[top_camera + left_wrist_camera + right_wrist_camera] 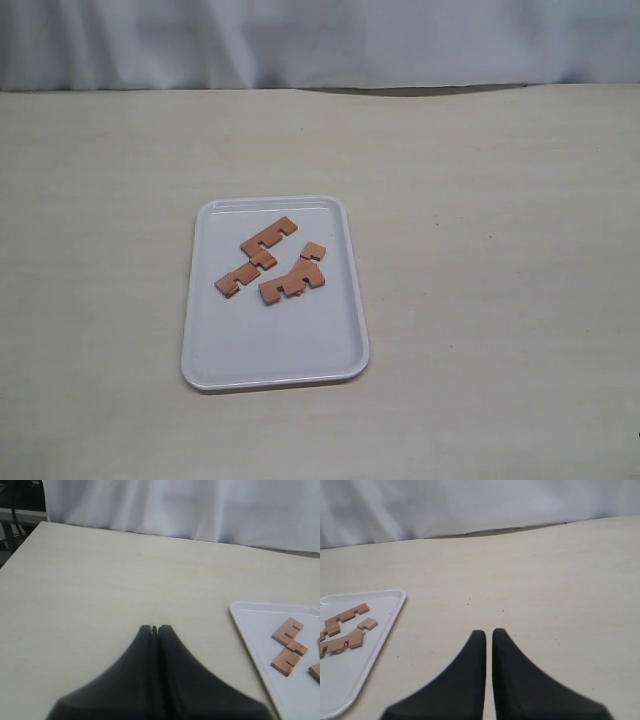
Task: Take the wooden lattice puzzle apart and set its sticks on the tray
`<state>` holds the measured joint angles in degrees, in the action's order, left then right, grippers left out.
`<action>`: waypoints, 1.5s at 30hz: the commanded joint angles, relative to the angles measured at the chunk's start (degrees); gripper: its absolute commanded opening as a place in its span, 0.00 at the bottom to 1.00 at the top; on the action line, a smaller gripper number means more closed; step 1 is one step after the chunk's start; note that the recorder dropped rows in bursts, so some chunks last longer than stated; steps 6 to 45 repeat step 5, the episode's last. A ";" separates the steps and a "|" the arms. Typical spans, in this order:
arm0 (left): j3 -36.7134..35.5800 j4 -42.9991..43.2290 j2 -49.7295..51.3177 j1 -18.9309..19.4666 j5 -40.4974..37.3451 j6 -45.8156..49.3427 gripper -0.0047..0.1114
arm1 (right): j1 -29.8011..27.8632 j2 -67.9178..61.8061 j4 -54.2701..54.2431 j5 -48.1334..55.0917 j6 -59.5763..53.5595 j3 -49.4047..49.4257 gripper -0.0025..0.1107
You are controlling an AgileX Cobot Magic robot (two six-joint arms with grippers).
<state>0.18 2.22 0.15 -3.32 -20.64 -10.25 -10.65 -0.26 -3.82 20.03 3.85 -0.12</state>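
The white tray [272, 345] lies in the middle of the table. Flat on it lie separate reddish-brown notched sticks: one [268, 238] at the back, one [237, 280] at the left, one [292, 282] at the right and a small piece [313, 250] beside it. No interlocked grid shows. The exterior view shows neither gripper. My left gripper [155, 628] is shut and empty over bare table, with the tray [257, 630] and sticks [287, 631] off to one side. My right gripper [485, 632] is shut and empty, with only a hairline gap, apart from the tray [350, 675] and sticks [347, 615].
The pale wooden table [500, 250] spreads bare on all sides of the tray. A white curtain [320, 40] hangs behind the far edge. Dark furniture [15, 510] shows past one table corner in the left wrist view.
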 commanded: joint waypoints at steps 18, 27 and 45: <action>-0.18 0.35 -0.15 -0.43 0.38 0.18 0.04 | 0.18 0.26 0.20 -0.26 -0.07 0.12 0.06; -0.18 0.35 -0.15 -0.43 0.38 0.18 0.04 | 0.18 0.26 0.20 -0.26 -0.07 0.12 0.06; -0.18 0.35 -0.15 -0.43 0.38 0.18 0.04 | 0.18 0.26 0.20 -0.26 -0.07 0.12 0.06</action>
